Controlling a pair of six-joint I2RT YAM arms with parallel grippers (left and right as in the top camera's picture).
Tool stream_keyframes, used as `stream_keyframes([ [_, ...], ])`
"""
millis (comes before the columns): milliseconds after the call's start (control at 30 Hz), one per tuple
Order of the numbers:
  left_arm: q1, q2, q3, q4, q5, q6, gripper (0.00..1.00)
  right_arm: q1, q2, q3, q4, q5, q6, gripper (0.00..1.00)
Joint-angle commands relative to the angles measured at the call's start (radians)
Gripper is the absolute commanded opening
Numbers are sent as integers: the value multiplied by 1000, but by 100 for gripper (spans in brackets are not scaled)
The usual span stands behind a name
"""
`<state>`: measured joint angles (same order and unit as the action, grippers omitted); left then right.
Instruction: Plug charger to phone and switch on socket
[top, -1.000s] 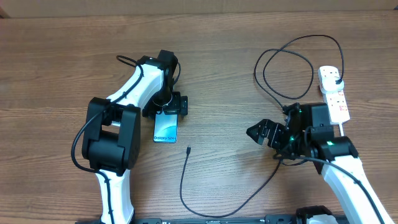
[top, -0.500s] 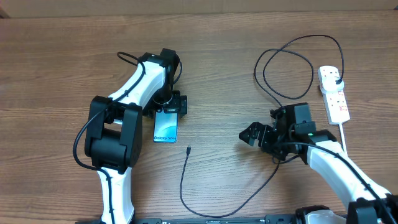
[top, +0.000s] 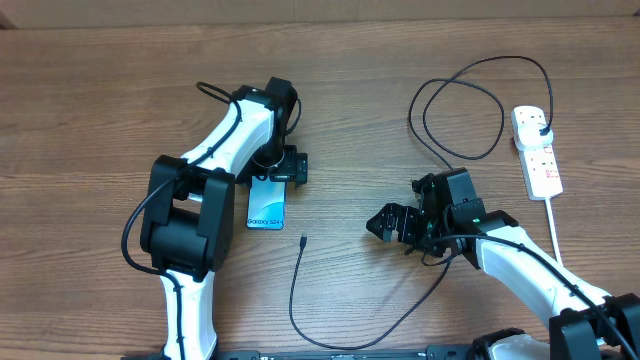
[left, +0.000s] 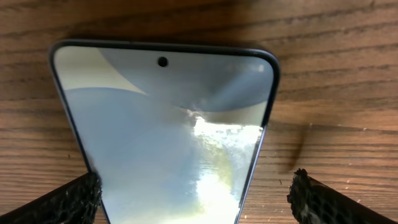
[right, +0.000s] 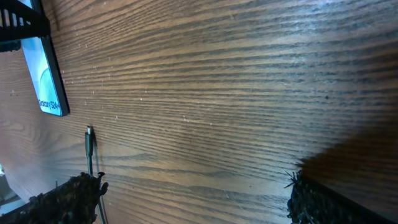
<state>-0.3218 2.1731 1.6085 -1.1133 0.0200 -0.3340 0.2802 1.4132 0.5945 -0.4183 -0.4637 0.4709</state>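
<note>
The phone (top: 267, 209) lies flat on the table with its light blue screen up; it also shows in the left wrist view (left: 165, 130). My left gripper (top: 277, 172) is open over its far end, with a finger on each side (left: 196, 202). The charger's connector tip (top: 302, 240) lies loose just right of the phone's near end. Its thin black cable (top: 400, 318) curves right and loops up to the black plug (top: 541, 122) in the white socket strip (top: 540, 160). My right gripper (top: 386, 224) is open and empty, right of the tip. In the right wrist view the tip (right: 89, 140) lies by the left finger of that gripper (right: 199, 196).
The socket strip's thick white cord (top: 555, 225) runs toward the front right. A wide cable loop (top: 455, 100) lies at the back right. The phone also shows at the top left of the right wrist view (right: 43, 81).
My right arm has moved left, bringing its open gripper closer to the connector tip. My left gripper has shifted slightly right over the phone's far end.
</note>
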Motion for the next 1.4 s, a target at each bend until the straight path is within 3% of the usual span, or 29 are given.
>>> stream_keyframes([
  [0, -8, 17, -49, 27, 9, -4, 100, 5, 3, -6, 6, 18, 5, 100],
  [200, -2, 17, -63, 37, -73, -6, 100, 5, 3, -6, 5, 21, 4, 100],
  [800, 0, 17, -117, 48, -72, -6, 99, 5, 3, -6, 6, 29, 4, 100],
  [933, 0, 17, -116, 49, -72, -6, 80, 5, 3, -6, 6, 29, 5, 100],
  [1033, 0, 17, -116, 53, -72, -6, 77, 5, 3, -6, 6, 29, 5, 100],
  [1133, 1, 17, -108, 48, -71, -6, 67, 5, 3, -6, 6, 29, 5, 100],
  [1367, 2, 17, -9, -79, -44, -3, 59, 5, 3, -5, 15, -64, 4, 100],
])
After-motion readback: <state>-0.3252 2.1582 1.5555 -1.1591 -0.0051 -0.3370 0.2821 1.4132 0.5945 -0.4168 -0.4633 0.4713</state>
